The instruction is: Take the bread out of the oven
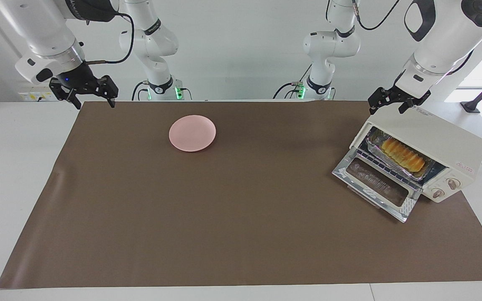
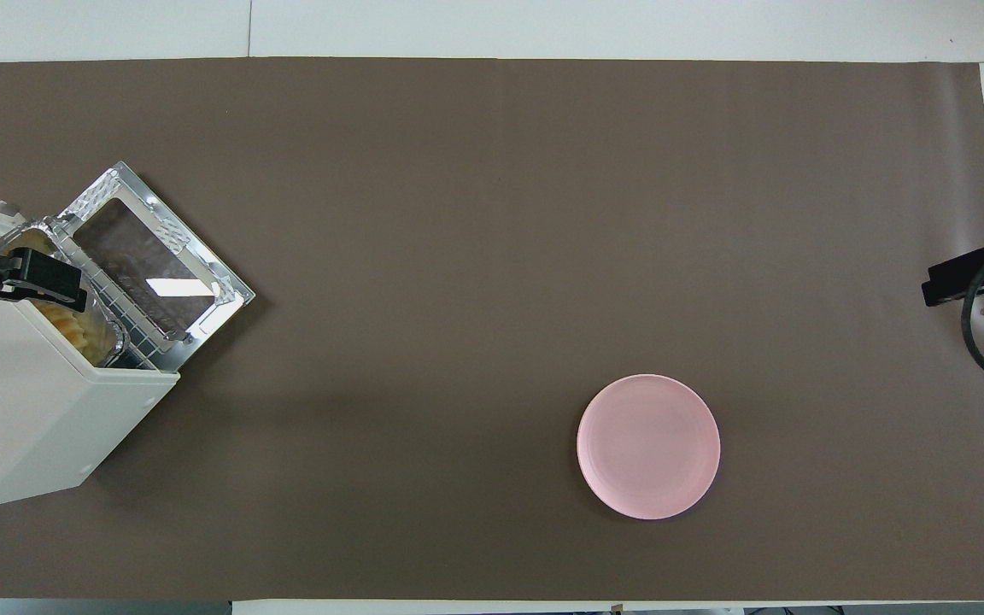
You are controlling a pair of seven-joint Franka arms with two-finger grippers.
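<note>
The bread [image 1: 403, 154], a ridged golden loaf, lies in a silver foil tray [image 1: 374, 140] on the wire rack inside the cream-white oven [image 1: 442, 133]. The oven stands at the left arm's end of the table with its glass door [image 1: 375, 184] dropped open. In the overhead view only a strip of the bread [image 2: 86, 337] shows under the oven's [image 2: 31, 410] top edge. My left gripper [image 1: 386, 108] hangs open above the oven's top corner and touches nothing; one of its fingers [image 2: 43, 278] shows from overhead. My right gripper [image 1: 93, 101] waits open and empty over the middle of the mat's edge at its end of the table.
A pink plate [image 1: 192, 133] sits bare on the brown mat [image 1: 224, 217], toward the right arm's end and fairly near the robots; it also shows from overhead as the plate [image 2: 648, 446]. White table borders the mat.
</note>
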